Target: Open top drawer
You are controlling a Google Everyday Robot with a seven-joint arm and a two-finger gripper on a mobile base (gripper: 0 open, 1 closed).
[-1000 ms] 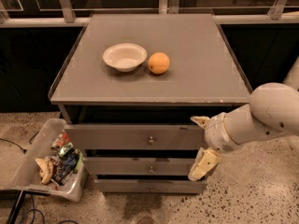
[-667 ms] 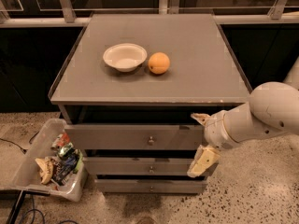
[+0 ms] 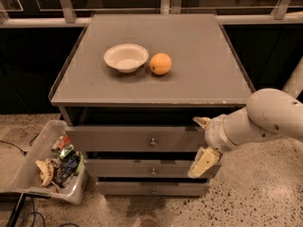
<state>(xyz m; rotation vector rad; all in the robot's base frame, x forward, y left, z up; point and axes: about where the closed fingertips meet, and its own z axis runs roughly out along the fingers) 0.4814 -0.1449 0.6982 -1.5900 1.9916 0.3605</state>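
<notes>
The top drawer point(image 3: 118, 138) is the widest grey front under the cabinet top, with a small round metal knob point(image 3: 152, 142) at its centre. Its front looks level with the cabinet, with a dark gap above it. My gripper point(image 3: 202, 143) is at the right end of that drawer front, well to the right of the knob. It is open, with one pale fingertip point(image 3: 200, 122) at the drawer's upper edge and the other point(image 3: 203, 161) below its lower edge. It holds nothing.
Two narrower drawer fronts point(image 3: 151, 169) sit below. On the cabinet top point(image 3: 199, 65) stand a white bowl point(image 3: 125, 56) and an orange point(image 3: 160, 63). A clear bin point(image 3: 52, 167) of snack packets stands on the floor at the left. A pale railing runs behind.
The gripper has shifted very slightly down along the right end of the top drawer. The drawer has not visibly moved.
</notes>
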